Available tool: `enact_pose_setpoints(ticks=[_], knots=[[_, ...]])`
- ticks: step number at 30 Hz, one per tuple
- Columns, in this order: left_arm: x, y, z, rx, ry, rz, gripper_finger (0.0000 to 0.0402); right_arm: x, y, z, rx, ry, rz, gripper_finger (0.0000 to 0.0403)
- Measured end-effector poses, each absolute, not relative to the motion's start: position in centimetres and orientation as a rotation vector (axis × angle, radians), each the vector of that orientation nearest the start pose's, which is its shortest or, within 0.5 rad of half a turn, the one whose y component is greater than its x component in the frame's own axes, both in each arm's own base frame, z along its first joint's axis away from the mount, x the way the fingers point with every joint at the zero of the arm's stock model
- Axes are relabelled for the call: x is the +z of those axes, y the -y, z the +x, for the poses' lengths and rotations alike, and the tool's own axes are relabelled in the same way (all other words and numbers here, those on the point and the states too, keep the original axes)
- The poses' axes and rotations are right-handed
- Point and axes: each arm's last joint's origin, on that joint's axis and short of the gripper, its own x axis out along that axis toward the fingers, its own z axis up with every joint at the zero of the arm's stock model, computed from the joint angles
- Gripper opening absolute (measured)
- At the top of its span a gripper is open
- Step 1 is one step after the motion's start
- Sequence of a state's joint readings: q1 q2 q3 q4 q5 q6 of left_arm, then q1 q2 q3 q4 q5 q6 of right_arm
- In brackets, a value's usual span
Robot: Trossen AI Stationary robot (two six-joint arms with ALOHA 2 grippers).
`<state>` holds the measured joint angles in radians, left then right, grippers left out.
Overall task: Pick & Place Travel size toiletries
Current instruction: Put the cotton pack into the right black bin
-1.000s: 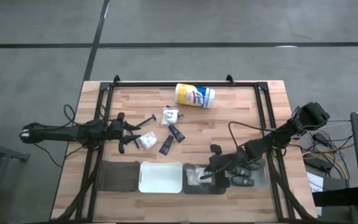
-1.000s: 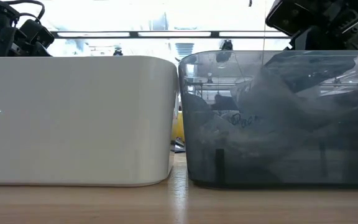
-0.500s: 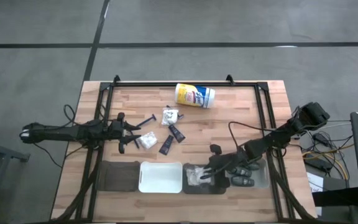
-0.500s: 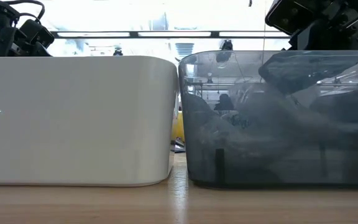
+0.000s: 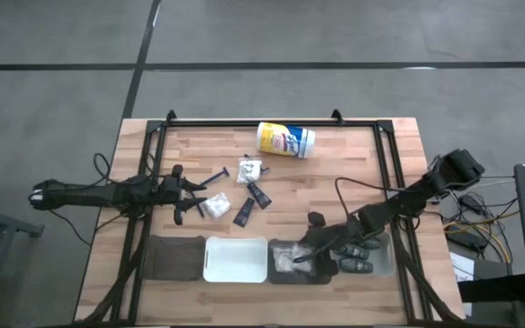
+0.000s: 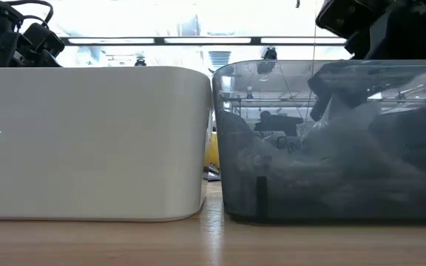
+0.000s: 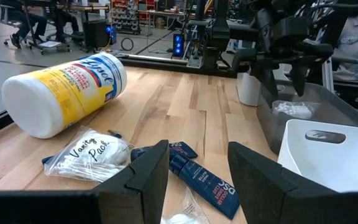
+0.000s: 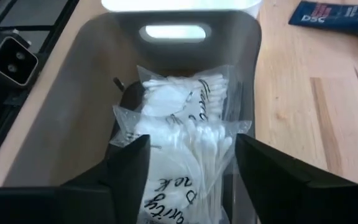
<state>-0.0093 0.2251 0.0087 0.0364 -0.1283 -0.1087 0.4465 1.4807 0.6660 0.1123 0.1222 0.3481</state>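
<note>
My right gripper (image 8: 191, 183) hangs open over the smoky grey bin (image 5: 299, 273), its fingers on either side of two white crinkly packets (image 8: 179, 130) that lie on the bin's floor. My left gripper (image 7: 197, 177) stands open and well above the table at the left, touching nothing. Ahead of it lie a black tube (image 7: 201, 180) and another white packet (image 7: 89, 155). In the high view the loose toiletries lie mid-table: a second packet (image 5: 249, 170), a thin dark razor (image 5: 217, 175) and two black tubes (image 5: 259, 196), (image 5: 243, 212).
A white bin (image 5: 235, 260) stands left of the grey one, with a dark bin (image 5: 173, 258) further left. A clear tray (image 5: 381, 264) with dark pods (image 5: 355, 265) sits to the right. The yellow-and-white canister (image 5: 285, 139) lies on its side near the far edge.
My right gripper has opened and let go of a white packet inside the grey bin. The packet has dropped from the fingers and settled on the bin's floor beside the other one.
</note>
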Motion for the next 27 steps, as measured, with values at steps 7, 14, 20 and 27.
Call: enact_pose_setpoints(ticks=[7, 14, 20, 27], knots=[[15.1, -0.3, 11.0, 0.128, -0.173, -0.096, 0.0171, 18.2, -11.4, 26.4, 0.165, -0.748, 0.107, 0.0281], [15.1, -0.3, 11.0, 0.129, -0.173, -0.096, 0.0171, 19.1, -9.8, 27.6, 0.136, -0.717, 0.076, 0.0308], [15.1, -0.3, 11.0, 0.128, -0.173, -0.096, 0.0171, 19.5, -7.4, 28.6, 0.097, -0.695, 0.056, 0.0317], [15.1, -0.3, 11.0, 0.128, -0.173, -0.096, 0.0171, 20.1, -3.9, 29.9, 0.017, -0.614, 0.034, 0.0302]])
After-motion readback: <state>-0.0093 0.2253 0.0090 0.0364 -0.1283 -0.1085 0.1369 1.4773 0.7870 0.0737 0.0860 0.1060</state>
